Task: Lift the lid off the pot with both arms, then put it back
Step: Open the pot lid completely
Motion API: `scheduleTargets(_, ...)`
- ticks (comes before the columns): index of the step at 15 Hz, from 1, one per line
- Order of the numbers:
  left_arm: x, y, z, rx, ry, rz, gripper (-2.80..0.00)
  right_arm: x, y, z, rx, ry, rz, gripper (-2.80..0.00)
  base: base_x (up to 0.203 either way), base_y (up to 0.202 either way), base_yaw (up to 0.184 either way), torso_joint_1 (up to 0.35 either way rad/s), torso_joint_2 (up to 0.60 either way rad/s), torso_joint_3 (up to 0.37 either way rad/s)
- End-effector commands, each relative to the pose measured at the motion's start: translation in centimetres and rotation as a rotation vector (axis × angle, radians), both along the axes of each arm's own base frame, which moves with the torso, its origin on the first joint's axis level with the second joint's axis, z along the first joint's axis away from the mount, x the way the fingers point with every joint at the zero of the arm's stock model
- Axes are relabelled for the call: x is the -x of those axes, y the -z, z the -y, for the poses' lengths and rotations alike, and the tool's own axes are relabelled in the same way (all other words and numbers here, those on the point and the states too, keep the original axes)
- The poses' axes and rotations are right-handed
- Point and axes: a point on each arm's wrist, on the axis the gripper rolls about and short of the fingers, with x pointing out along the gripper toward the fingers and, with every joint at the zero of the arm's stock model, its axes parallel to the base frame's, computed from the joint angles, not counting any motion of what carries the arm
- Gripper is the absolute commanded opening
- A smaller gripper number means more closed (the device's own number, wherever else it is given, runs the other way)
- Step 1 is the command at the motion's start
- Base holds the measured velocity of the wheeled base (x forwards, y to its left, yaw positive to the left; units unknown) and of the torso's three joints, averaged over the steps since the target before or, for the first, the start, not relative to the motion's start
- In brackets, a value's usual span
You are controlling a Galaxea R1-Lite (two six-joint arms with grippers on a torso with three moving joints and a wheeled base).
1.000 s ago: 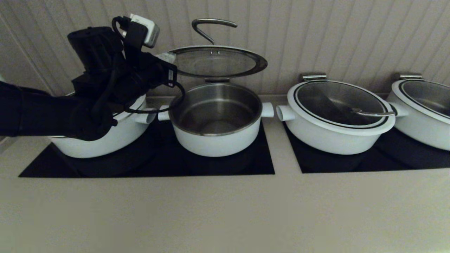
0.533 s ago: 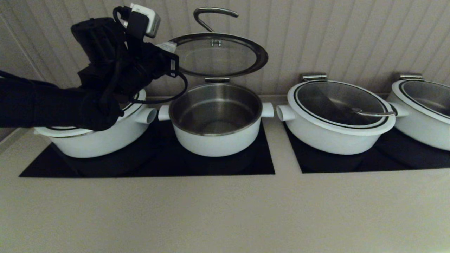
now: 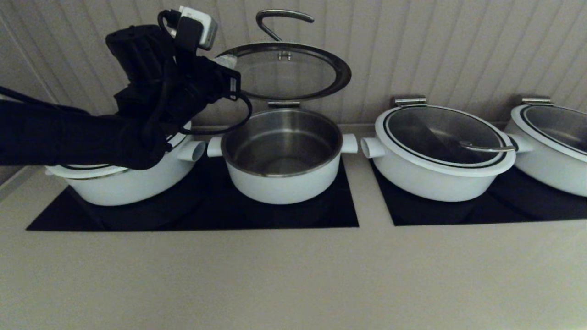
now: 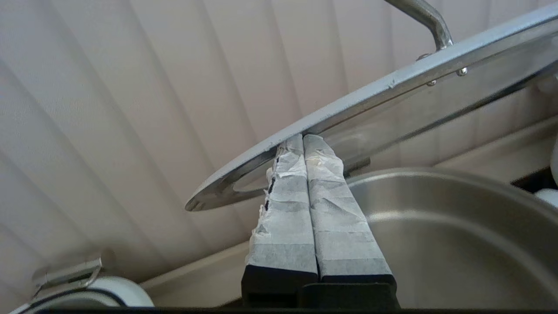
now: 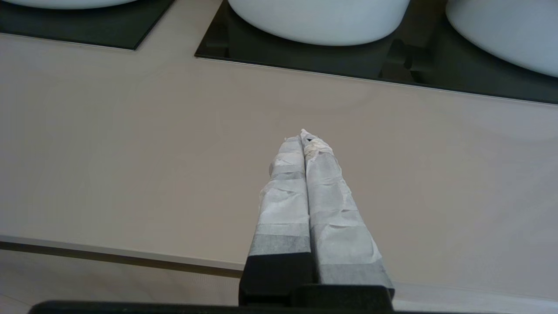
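Observation:
The pot (image 3: 282, 183) stands open on the black hob, its steel inside bare; it also shows in the left wrist view (image 4: 457, 226). The glass lid (image 3: 284, 73) hangs tilted above it near the wall, steel handle (image 3: 280, 18) upward. My left gripper (image 3: 228, 62) is shut, and its taped fingertips (image 4: 314, 144) touch the underside of the lid's (image 4: 392, 83) left rim without clamping it. My right gripper (image 5: 304, 135) is shut and empty above the bare counter in front of the hobs, out of the head view.
A wider white pot (image 3: 124, 188) sits left of the pot under my left arm. Two more wide lidded pots (image 3: 435, 178) (image 3: 550, 165) stand on the right hob. The ribbed wall (image 3: 435, 46) is close behind the lid.
The lid has risen and tilted more open above the pot. My left arm has moved up and slightly right with it.

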Motion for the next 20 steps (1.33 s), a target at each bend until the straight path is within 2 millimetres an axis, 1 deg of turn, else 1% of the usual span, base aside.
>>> scheduleTargets(1, -1.0, 0.1, 0.4, 0.002, 0.0, 0.015, -2.8, 0.0, 0.0, 0.0, 0.001, -0.001, -0.001, -2.8, 0.0, 0.0, 0.0, 0.0, 0.0, 0.0)
scheduleTargets(4, -2.1, -0.8, 0.8, 0.02, -0.006, 0.063, -2.8, 0.0, 0.0, 0.0, 0.001, -0.001, -0.001, -2.8, 0.0, 0.0, 0.0, 0.0, 0.0, 0.0)
scheduleTargets(8, -2.8, -0.4, 1.0, 0.02, -0.007, 0.064, -2.8, 0.0, 0.0, 0.0, 0.001, -0.001, -0.001, -2.8, 0.0, 0.0, 0.0, 0.0, 0.0, 0.0)
scheduleTargets(17, -2.3, -1.1, 0.8, 0.026, -0.008, 0.079, -2.8, 0.0, 0.0, 0.0, 0.001, -0.001, -0.001, -2.8, 0.0, 0.0, 0.0, 0.0, 0.0, 0.0)
scheduleTargets(20, -1.7, -1.2, 0.5, 0.017, -0.01, 0.065, -2.8, 0.0, 0.0, 0.0, 0.001, 0.0, -0.001, -2.8, 0.0, 0.0, 0.0, 0.0, 0.0, 0.0)
